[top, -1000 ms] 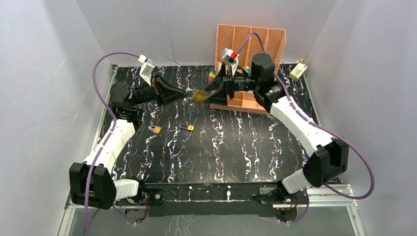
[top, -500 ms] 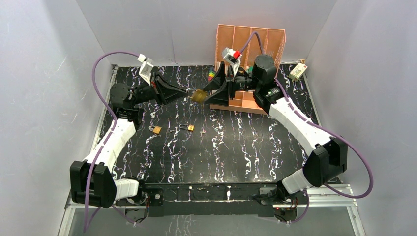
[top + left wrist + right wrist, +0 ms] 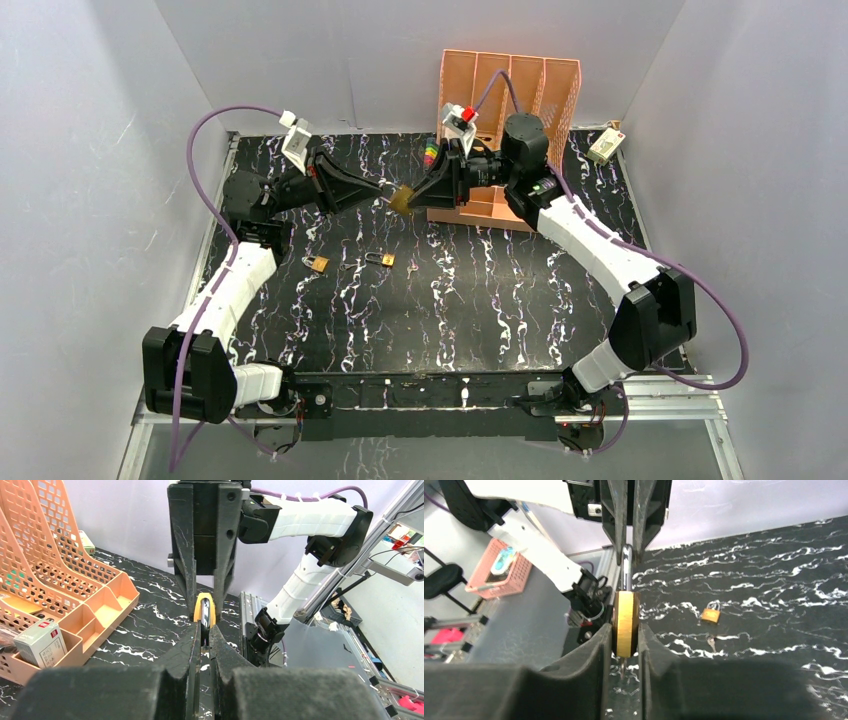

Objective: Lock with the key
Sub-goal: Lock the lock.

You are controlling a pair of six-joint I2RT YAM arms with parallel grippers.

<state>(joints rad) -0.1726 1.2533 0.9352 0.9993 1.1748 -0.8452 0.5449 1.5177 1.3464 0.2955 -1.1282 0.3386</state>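
While left jaws clamp its shackle [image 3: 626, 567], padlock [image 3: 404, 197] level midair, shackle leftward, right jaws gripping body [image 3: 625, 625].

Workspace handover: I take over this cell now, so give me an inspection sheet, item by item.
Surface: black marbled table.
Job's things: large padlock in mid-air; two small padlocks and likely keys lying on the table.
Clutter: orange organizer, small box at the back.
Grippers: left claw shut on the shackle; right claw closed on the brass body.
Cables: purple cable looping off each arm.
Surroundings: grey walls.
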